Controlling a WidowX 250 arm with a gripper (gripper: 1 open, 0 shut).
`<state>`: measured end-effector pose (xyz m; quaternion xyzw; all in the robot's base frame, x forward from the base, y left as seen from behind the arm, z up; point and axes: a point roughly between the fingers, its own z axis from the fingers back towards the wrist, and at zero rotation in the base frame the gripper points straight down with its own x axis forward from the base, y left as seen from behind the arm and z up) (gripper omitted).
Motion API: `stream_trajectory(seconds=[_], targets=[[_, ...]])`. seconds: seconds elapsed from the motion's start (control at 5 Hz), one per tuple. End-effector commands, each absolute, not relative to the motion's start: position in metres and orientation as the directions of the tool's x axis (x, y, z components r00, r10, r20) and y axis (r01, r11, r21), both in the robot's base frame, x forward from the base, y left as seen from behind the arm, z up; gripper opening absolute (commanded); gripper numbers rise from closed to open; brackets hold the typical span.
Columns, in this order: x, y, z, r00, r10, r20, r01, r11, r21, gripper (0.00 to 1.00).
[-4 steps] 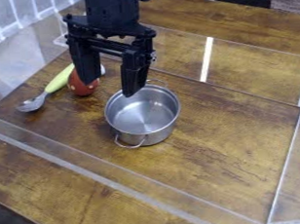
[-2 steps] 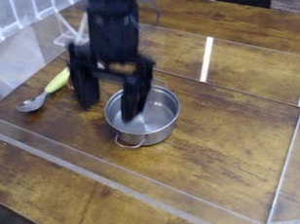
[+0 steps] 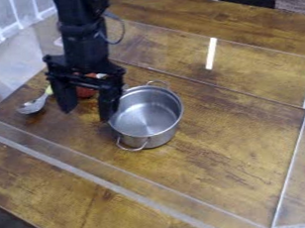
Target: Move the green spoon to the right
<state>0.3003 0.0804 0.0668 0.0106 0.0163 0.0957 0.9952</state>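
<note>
**Now over the spoon, jaws wide**

Shifted left across the wooden table [image 3: 225, 150] within the last second: from above the round steel pot [image 3: 146, 116] to the spot just left of it, and lower than before. Came down over the place where the yellow-green handle and the red-and-white rounded object had shown earlier; both now mostly hidden behind the black gripper [image 3: 88, 99]. Judged as the approach step, with the grasp itself not yet made and the move to the right not begun.

Fingers [image 3: 64, 95] spread as wide as seen at any point, pointing straight down, the handle behind the left one by the look of it. Clasped nothing; contact with the handle or the table impossible to tell from this view.

Green spoon with the shiny silver bowl [image 3: 33, 105] lay on the table at the left, only the bowl and the near end of the handle showing, just beside the left finger, well left of the pot.
</note>
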Motion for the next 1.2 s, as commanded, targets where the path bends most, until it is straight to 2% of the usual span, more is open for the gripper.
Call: stream_trajectory(seconds=[0.0,0.6,0.8,1.0], targets=[[0.311,0.108,0.077,0.981,0.189,0.047,-0.191,0.981,0.037,1.00],[0.353,0.164,0.076,0.975,0.169,0.143,-0.175,0.984,0.037,1.00],[0.370,0.177,0.076,0.971,0.178,0.158,-0.186,0.982,0.036,0.00],[0.378,0.184,0.077,0.970,0.189,0.155,-0.197,0.980,0.038,1.00]])
